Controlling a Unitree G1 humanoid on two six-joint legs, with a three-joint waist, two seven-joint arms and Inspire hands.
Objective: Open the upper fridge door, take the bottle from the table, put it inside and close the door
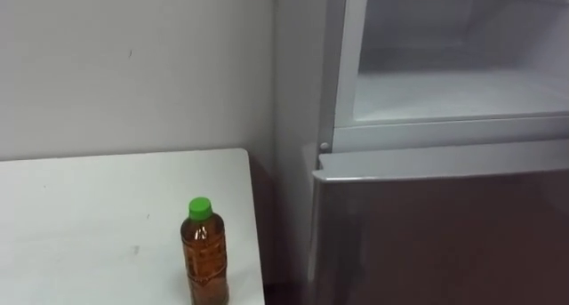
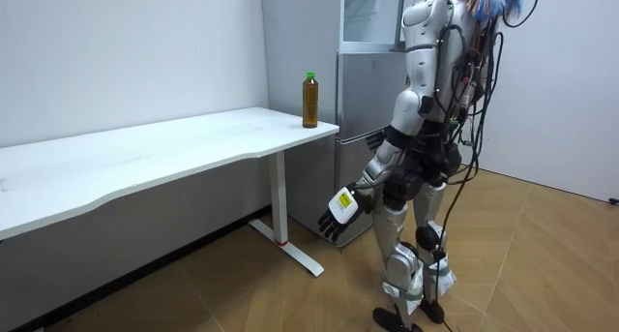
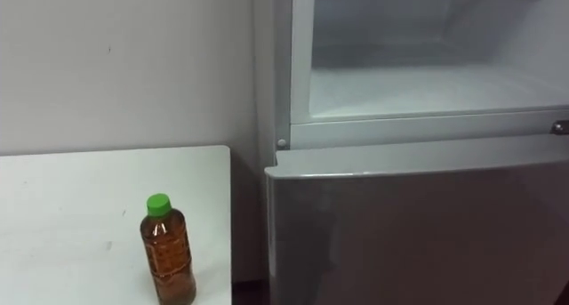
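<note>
The bottle [image 1: 204, 252] stands upright at the tabletop [image 1: 89, 216] corner beside the fridge [image 1: 444, 225], well apart from the left hand [image 2: 343, 208], which hangs low, fingers seemingly relaxed

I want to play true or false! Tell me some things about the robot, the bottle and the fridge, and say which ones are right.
1. The bottle stands upright on the white table. True.
2. The bottle's cap is red. False: it is green.
3. The upper fridge compartment is open at the front. True.
4. The robot's left hand holds the bottle. False: the hand hangs low by the robot's side, open and empty, and the bottle stands alone on the table.
5. The lower fridge door is open. False: it is shut.
</note>
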